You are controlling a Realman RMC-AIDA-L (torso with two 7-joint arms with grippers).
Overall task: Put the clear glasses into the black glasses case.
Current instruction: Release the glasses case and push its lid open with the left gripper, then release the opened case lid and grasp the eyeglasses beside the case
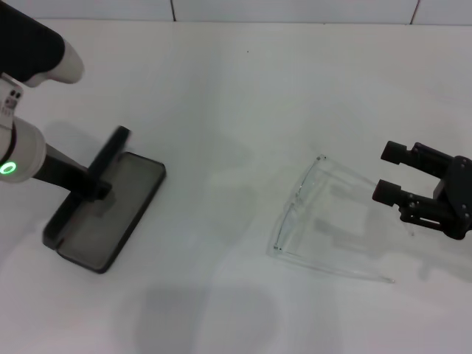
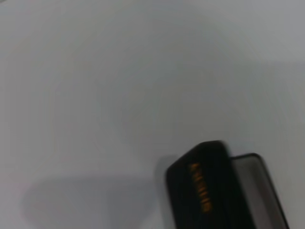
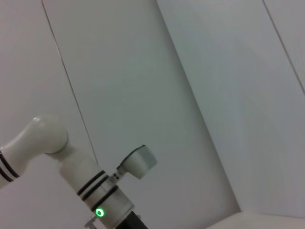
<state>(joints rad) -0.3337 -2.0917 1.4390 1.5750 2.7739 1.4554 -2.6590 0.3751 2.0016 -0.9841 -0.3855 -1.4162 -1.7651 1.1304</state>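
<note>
The clear glasses (image 1: 302, 214) lie open on the white table (image 1: 221, 96), lens front facing my left side, both thin arms trailing toward my right gripper (image 1: 389, 172). That one hovers just beside the arm tips, fingers spread apart, holding nothing. Over on my left, the black glasses case (image 1: 110, 210) sits open, long axis diagonal, my left gripper (image 1: 99, 181) closing on its raised lid.

Colours on the white desk (image 1: 221, 88)

The glasses case (image 1: 110, 214) is black, grey inside, with orange letters (image 2: 201, 186). The glasses (image 1: 299, 214) are clear. The right tool (image 1: 385, 172) is black.
</note>
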